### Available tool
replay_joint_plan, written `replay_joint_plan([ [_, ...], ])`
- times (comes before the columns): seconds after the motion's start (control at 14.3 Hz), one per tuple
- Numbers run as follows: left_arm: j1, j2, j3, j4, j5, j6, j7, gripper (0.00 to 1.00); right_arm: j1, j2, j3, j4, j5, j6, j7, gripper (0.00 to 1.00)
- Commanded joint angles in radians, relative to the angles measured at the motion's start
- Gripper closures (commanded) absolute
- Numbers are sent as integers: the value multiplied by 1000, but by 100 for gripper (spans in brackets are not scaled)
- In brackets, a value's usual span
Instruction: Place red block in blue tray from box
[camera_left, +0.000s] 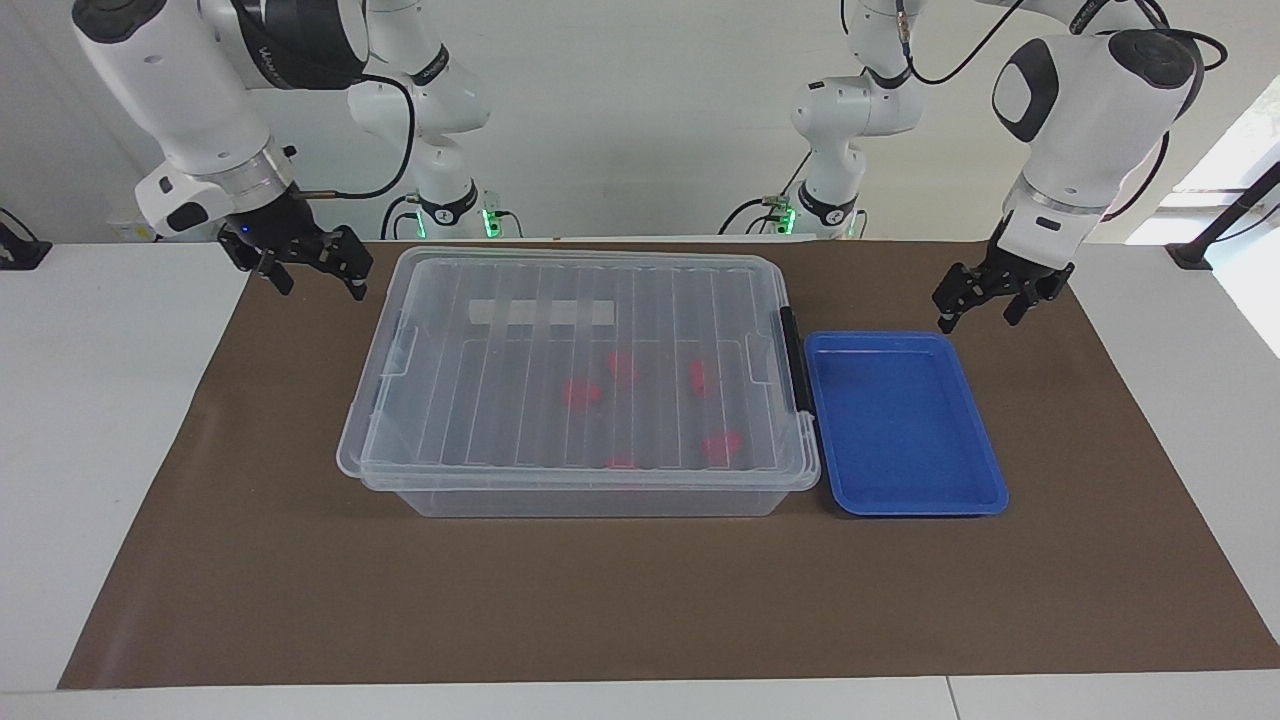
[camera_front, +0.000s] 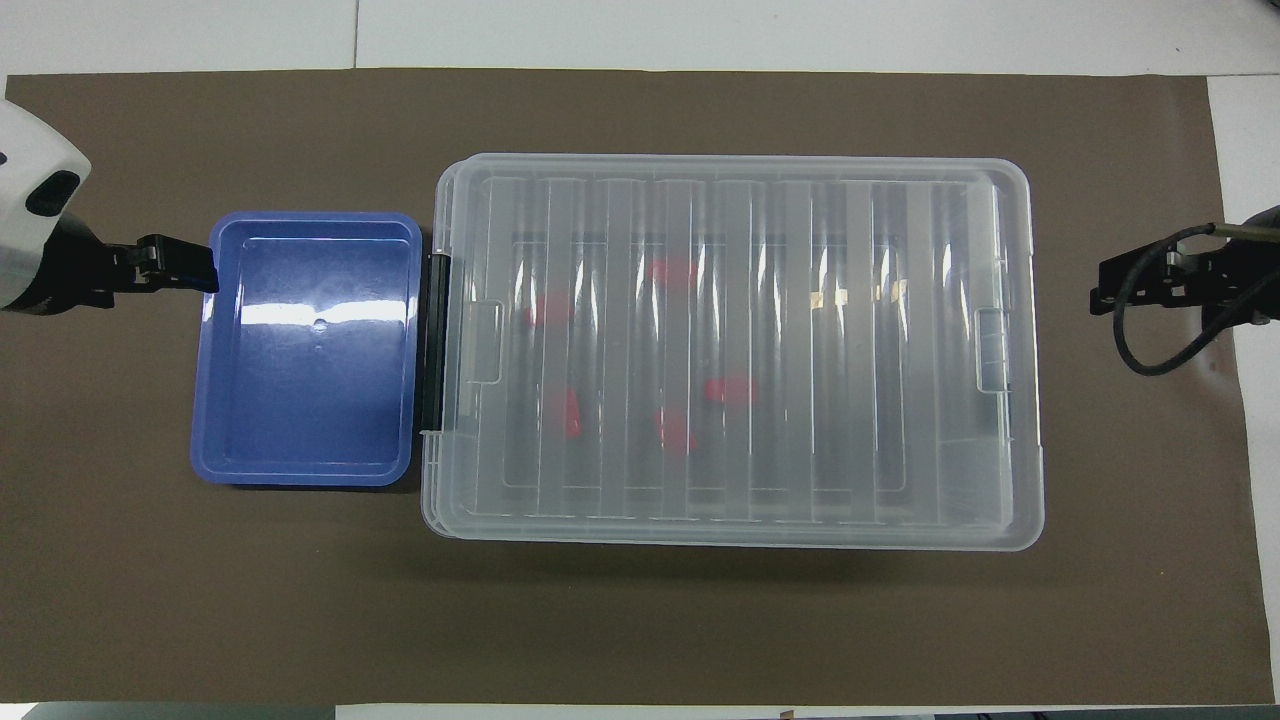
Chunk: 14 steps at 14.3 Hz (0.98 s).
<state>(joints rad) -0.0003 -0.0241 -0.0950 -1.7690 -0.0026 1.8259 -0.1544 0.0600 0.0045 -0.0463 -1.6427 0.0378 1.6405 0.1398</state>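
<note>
White tabletop (camera_left: 100, 420), brown mat (camera_left: 620, 600) spread across most of it, black object (camera_left: 20, 250) at the tabletop's edge

The facing camera sits high across the table, looking toward the robots, whose bases stand at its top edge. The overhead camera looks steeply down from above the robots' end. Both are set well back and share the brown mat (camera_left: 640, 600), the box (camera_left: 580, 370) and the blue tray (camera_front: 205, 400), half a turn apart.
</note>
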Motion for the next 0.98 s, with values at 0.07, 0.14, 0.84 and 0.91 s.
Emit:
replay_joint_plan([
  [0.07, 3, -20, 0, -17, -14, -11, 7, 0, -6, 2, 29, -94, 16, 100, 17, 0],
  [0.14, 3, -22, 0, -17, -14, -11, 7, 0, -5, 5, 31, -121, 16, 123, 35, 0],
  [0.84, 3, -20, 0, -17, -14, -11, 7, 0, 1, -6, 31, -301, 11, 231, 9, 0],
  [0.91, 3, -20, 0, -17, -14, -11, 7, 0, 0, -9, 31, -305, 7, 237, 3, 0],
])
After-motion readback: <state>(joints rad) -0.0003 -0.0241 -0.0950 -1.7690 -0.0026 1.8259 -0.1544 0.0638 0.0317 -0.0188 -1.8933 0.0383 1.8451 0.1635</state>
